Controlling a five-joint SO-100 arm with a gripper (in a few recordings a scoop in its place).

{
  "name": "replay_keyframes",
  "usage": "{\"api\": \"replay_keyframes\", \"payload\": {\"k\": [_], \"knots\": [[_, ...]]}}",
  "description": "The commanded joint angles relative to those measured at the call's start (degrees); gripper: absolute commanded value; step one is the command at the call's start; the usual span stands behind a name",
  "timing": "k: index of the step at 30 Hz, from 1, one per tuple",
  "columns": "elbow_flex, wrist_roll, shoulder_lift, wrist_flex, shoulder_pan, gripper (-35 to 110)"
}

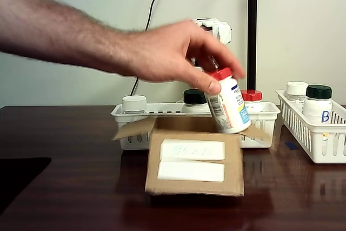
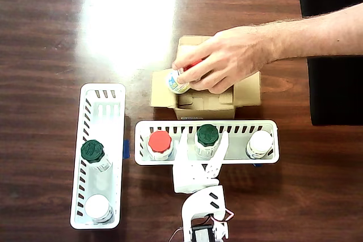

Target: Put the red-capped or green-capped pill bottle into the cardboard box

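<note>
Dark brown wood-grain table carries every item, which we list from left to right in the overhead view.

1. At the left stands a long white slotted tray. It holds a green-capped bottle, marked with a blue "B" in the fixed view, and a white-capped bottle below it.

2. Next comes a second white tray, lying crosswise. It holds three upright bottles: a red-capped tray bottle at the left, the pill bottle with its dark green cap in the middle, and a white-capped jar at the right. The pill bottle stands in this tray, outside the box.

3. The white gripper is raised in the air, above and behind the tray. Its two fingers are spread. They do not touch the pill bottle.

4. The cardboard box sits just above the crosswise tray, flaps open. In the fixed view its front carries two white labels, and the writing on them is too faint to read.

5. A person's hand reaches in from the right and pinches a tilted held bottle with a red cap. In the fixed view this bottle hangs over the box opening, base down near the upper edge of the box front. We cannot tell whether the base is inside the box.

6. At the far right lies a black mat, under the person's forearm.
</note>
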Motion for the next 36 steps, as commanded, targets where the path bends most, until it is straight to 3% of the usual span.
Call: {"api": "replay_keyframes", "payload": {"k": [1, 18, 36], "knots": [[-2.0, 0.4, 0.2, -1.2, -0.3, 78], [-2.6, -0.4, -2.8, -3.2, -0.7, 78], [-1.5, 2.8, -36.2, -36.8, 5.0, 78]]}}
